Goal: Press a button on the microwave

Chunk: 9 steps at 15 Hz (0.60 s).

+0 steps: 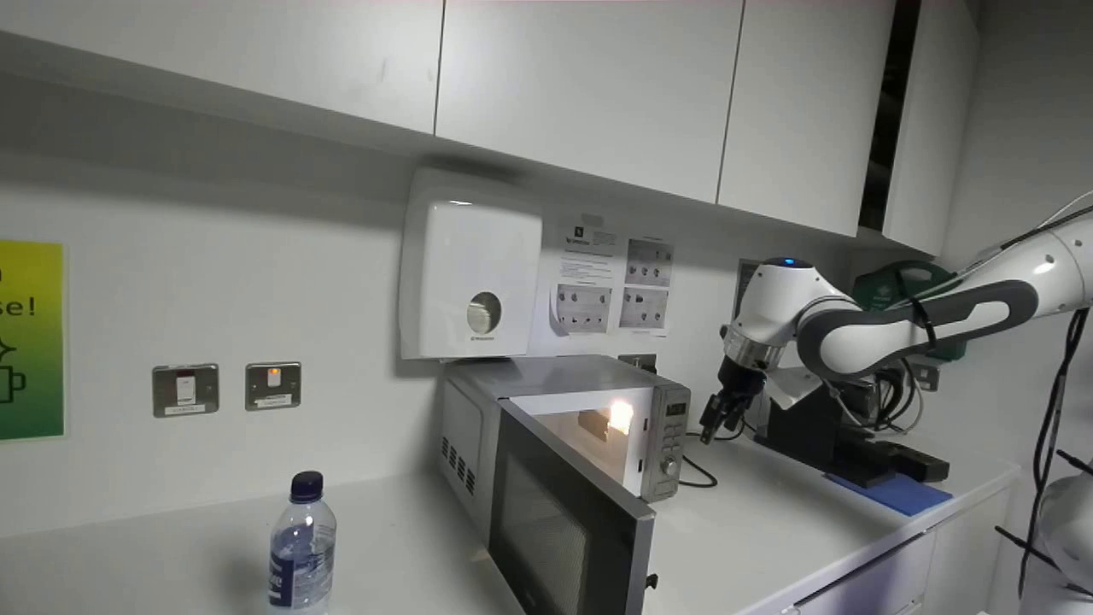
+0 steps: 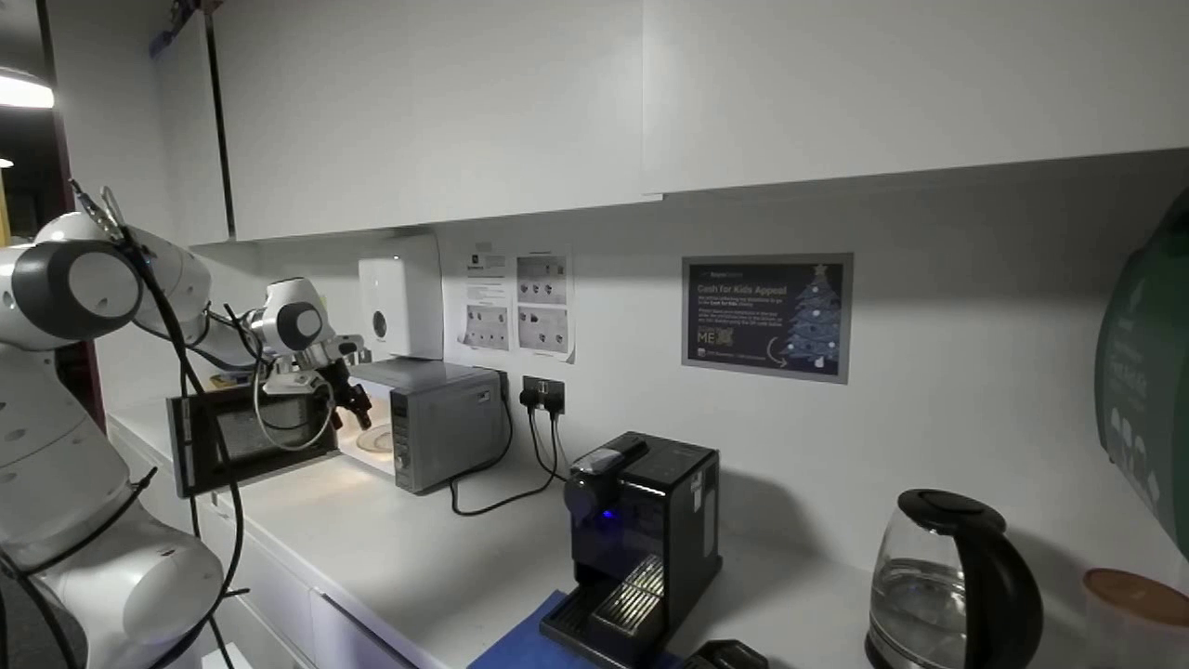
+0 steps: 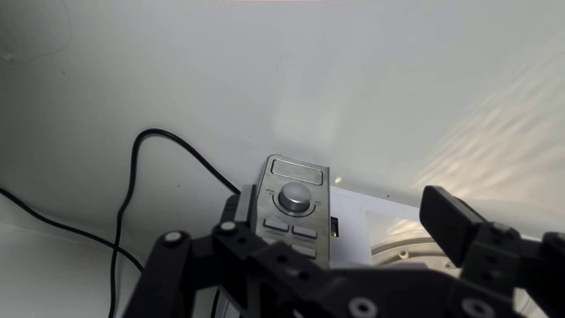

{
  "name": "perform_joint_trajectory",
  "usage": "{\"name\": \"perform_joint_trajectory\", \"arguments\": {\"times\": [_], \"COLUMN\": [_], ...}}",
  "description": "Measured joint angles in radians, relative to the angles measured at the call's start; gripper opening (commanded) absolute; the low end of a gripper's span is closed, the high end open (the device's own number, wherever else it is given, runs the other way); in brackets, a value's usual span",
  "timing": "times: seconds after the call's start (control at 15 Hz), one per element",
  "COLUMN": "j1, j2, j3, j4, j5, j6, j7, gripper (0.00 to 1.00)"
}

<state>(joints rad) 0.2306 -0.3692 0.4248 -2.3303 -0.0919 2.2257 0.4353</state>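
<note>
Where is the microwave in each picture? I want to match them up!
In an exterior view: the microwave is in the lower middle.
In an exterior view: the microwave is left of the middle.
Wrist view: only part of it shows, including its control panel, just below the middle.
Shared landmark: a black cord lies beside the microwave in all three.

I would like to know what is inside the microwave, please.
Inside the microwave, a bright light and a round turntable show. In an exterior view the open door hides much of the lower interior; in the wrist view the gripper covers some of the turntable.
</note>
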Motion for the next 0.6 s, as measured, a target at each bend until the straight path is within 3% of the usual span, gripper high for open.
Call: {"name": "perform_joint_trajectory", "arguments": {"times": [0.4, 0.6], "j1": [0.012, 0.008], "j2": [0.0, 0.0], "j3": [0.007, 0.013], "j4": [-0.005, -0.006], "j5": [-0.014, -0.059], "j6": [0.196, 0.212], "j7": [-0.002, 0.0], "gripper": [1.0, 1.0]}}
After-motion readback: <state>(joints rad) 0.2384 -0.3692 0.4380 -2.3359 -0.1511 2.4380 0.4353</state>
